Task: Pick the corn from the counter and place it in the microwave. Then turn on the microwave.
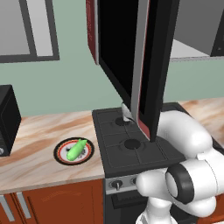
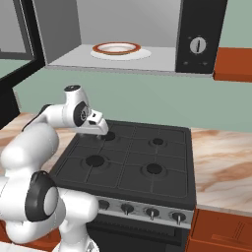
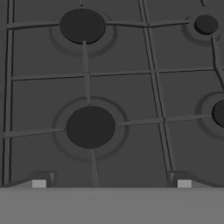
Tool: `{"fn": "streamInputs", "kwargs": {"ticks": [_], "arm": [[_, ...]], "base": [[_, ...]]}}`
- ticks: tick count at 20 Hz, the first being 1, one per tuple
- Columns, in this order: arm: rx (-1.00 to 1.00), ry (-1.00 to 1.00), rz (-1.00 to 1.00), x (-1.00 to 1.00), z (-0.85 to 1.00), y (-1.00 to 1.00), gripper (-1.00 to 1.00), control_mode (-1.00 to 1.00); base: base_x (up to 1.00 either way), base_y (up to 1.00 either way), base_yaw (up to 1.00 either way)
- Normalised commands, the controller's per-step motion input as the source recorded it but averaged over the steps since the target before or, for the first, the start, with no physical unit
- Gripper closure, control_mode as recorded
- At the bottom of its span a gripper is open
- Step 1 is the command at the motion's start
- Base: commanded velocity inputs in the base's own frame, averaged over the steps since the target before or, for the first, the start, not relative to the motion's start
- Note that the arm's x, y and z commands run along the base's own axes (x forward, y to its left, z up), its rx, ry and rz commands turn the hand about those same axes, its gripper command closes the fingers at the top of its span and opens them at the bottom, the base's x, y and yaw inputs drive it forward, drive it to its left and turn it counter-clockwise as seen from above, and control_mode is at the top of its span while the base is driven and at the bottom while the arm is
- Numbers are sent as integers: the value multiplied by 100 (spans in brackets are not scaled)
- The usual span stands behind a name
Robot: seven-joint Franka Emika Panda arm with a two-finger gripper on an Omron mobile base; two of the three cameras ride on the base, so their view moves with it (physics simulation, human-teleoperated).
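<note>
The corn (image 1: 77,149) lies on a round plate (image 1: 61,156) with a dark and red rim, which sits on the counter (image 1: 39,131) just to the left of the black stove (image 2: 133,157); nothing touches it, so the pick-up has not yet begun. Above the stove hangs the microwave (image 2: 64,34), and its door (image 1: 148,65) stands swung wide open toward the robot, which leaves the grey inside free to take the corn. A second plate (image 2: 116,48), white with a red-brown rim, rests on the microwave's floor, a likely spot to set the corn down. The control panel with its round dial (image 2: 198,45) sits on the right side of the microwave front, where the robot will probably have to reach to start it. The gripper (image 2: 101,125) hangs low over the rear left burners of the stove, well apart from the corn, with its jaws spread wide and holding nothing; its two fingertips (image 3: 39,183) show far apart in the hand view. From there the arm would need to swing left, past the hanging door, to come over the plate.
</note>
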Motion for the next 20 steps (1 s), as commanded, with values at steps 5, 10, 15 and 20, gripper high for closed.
{"fn": "streamInputs", "kwargs": {"ticks": [5, 10, 15, 20], "arm": [[0, 1, 1, 0, -13, 19, -100, -100], [0, 0, 1, 0, -16, 19, -100, -100], [1, 0, 2, 0, -9, 19, -100, -100], [2, 1, 3, 0, -2, 18, -100, -100]], "base": [[0, 0, 0], [0, 0, 0], [0, 0, 0], [0, 0, 0]]}}
